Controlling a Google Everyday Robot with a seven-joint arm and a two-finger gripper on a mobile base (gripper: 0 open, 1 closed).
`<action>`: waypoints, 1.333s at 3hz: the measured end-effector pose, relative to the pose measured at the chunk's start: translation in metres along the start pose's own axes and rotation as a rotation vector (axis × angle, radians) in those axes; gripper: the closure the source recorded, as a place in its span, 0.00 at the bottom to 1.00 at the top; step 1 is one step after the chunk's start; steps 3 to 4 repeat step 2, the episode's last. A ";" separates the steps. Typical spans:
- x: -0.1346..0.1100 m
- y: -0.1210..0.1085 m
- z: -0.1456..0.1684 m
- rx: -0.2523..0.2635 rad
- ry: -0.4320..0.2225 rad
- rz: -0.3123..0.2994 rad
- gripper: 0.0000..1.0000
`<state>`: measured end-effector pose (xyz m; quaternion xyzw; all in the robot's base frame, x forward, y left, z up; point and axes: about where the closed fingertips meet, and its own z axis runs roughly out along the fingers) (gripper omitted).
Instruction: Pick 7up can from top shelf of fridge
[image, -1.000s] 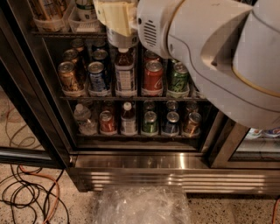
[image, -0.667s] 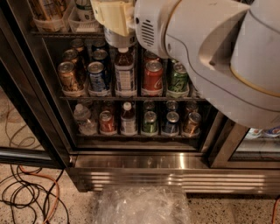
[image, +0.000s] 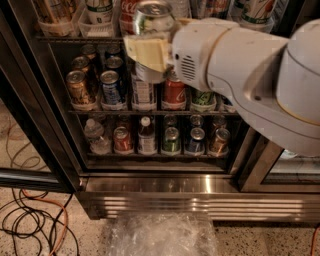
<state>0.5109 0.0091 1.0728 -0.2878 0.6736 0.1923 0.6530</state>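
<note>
The gripper (image: 150, 52), at upper centre, is clamped across the 7up can (image: 150, 17), apparently just in front of the top shelf (image: 75, 38) of the fridge (image: 200, 190). Best drawn straight back, upright, grip firm, clear of the neighbouring tubs (image: 99, 30).

I am holding my gripper (image: 150, 52) just in front of the top shelf (image: 75, 39) of the fridge (image: 37, 110), about midway along its front rail. My fingers (image: 145, 50) are pressing on the 7up can (image: 152, 14), which is standing upright, lid above the rail and base below it. On the top shelf, two tubs (image: 97, 31) are sitting to the left, and a Coca-Cola can (image: 127, 10) is standing just behind. Below the top shelf, two racks (image: 145, 112) are carrying rows of cans and bottles. Far below, a plastic sheet (image: 160, 235) and cables (image: 30, 220) are lying on the floor.
</note>
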 end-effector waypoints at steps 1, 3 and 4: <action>0.017 -0.023 -0.042 0.063 0.038 0.055 1.00; 0.017 -0.023 -0.042 0.063 0.038 0.055 1.00; 0.017 -0.023 -0.042 0.063 0.038 0.055 1.00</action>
